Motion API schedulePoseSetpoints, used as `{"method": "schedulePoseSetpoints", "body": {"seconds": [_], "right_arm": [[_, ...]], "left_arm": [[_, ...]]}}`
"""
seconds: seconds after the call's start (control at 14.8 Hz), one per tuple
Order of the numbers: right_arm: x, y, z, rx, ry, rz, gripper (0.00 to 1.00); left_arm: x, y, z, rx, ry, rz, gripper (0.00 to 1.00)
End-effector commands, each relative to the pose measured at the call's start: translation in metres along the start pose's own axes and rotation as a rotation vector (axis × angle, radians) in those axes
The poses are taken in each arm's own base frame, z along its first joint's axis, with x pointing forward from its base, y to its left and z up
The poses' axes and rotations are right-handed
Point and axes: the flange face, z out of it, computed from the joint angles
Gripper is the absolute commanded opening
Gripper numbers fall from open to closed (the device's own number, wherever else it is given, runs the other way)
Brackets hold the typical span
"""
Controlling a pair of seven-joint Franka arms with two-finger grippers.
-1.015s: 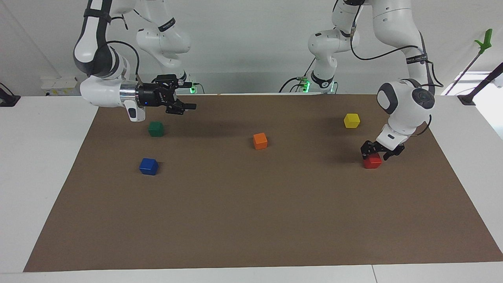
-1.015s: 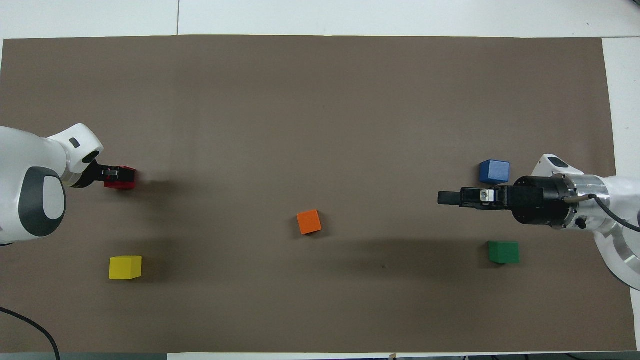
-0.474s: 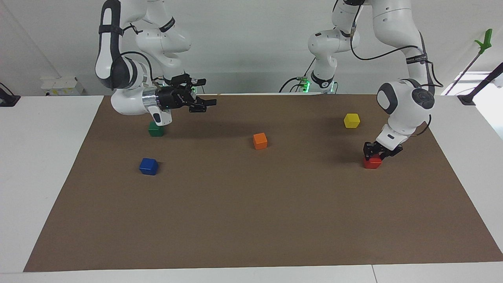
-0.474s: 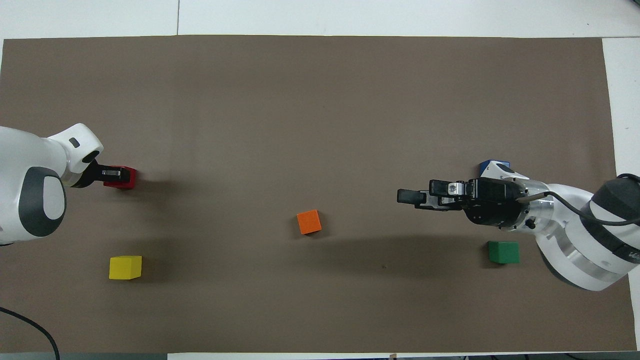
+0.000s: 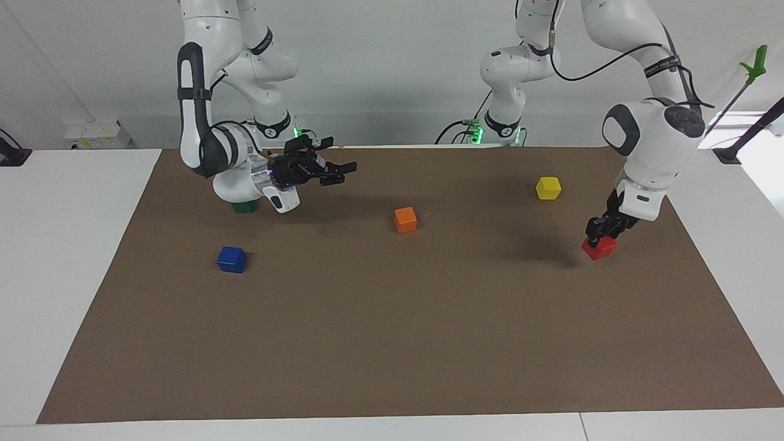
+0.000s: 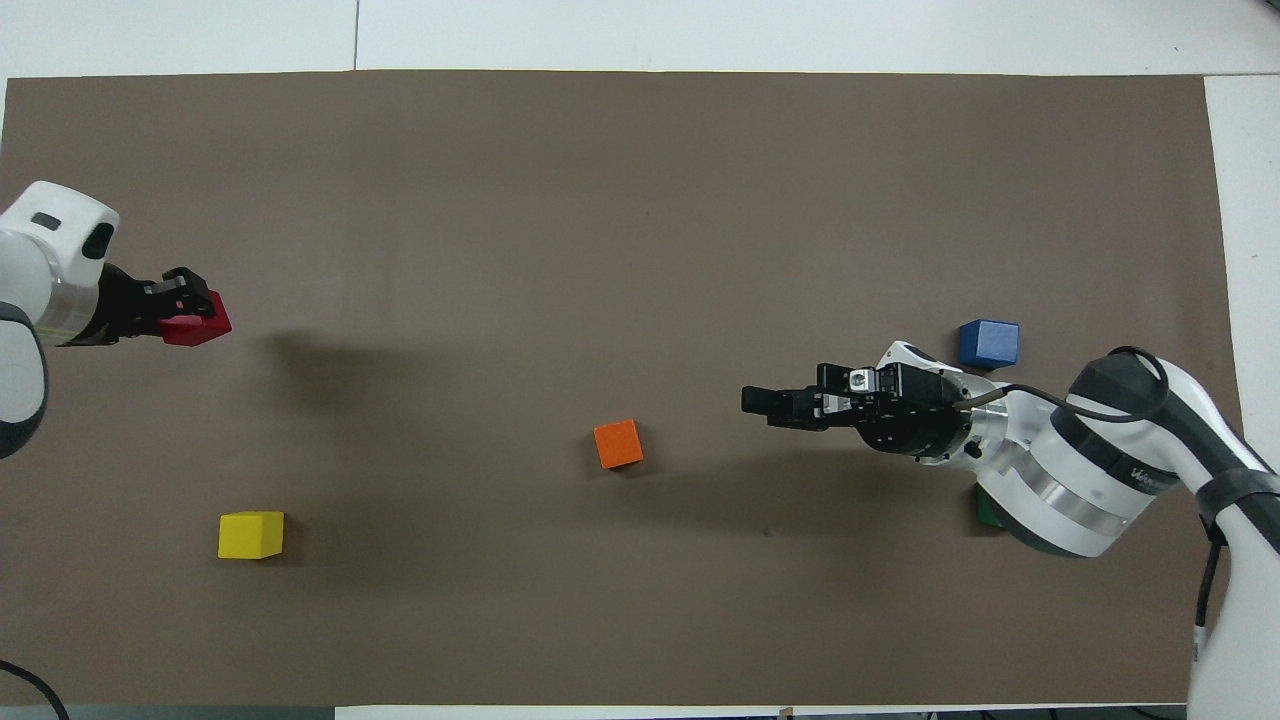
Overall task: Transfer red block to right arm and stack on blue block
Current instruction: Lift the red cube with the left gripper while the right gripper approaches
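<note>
My left gripper [image 5: 603,234] is shut on the red block [image 5: 599,247] and holds it tilted, a little above the mat at the left arm's end; both also show in the overhead view, the gripper [image 6: 190,310] on the red block [image 6: 197,328]. The blue block [image 5: 232,259] [image 6: 989,343] sits on the mat at the right arm's end. My right gripper [image 5: 343,173] [image 6: 765,403] is open and empty. It is held level above the mat, pointing toward the table's middle, between the blue block and the orange cube.
An orange cube [image 5: 405,219] [image 6: 618,443] sits mid-mat. A yellow cube [image 5: 548,187] [image 6: 250,534] lies nearer to the robots than the red block. A green cube [image 5: 244,207] is mostly covered by the right arm. The brown mat [image 5: 392,343] covers the table.
My left gripper shut on the red block and lifted it off the mat. My right arm swung its open gripper toward the table's middle.
</note>
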Motion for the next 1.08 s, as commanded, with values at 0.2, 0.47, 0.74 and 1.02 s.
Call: {"method": "schedulePoseSetpoints", "body": {"seconds": [0.2, 0.47, 0.74, 1.02], "right_arm": [[0.0, 0.041, 0.012, 0.129, -0.03, 0.036, 1.0], [0.004, 0.051, 0.038, 0.153, -0.033, 0.029, 1.0], [0.017, 0.064, 0.059, 0.061, -0.001, -0.012, 1.0], [0.03, 0.064, 0.07, 0.016, 0.016, -0.113, 1.0]], "left_arm": [[-0.015, 0.06, -0.094, -0.089, -0.198, -0.458, 0.0], [-0.037, 0.093, -0.128, -0.165, -0.347, -0.75, 0.0], [-0.055, 0.13, -0.137, -0.208, -0.502, -0.976, 0.0], [-0.074, 0.165, -0.168, -0.205, -0.662, -1.102, 0.0]]}}
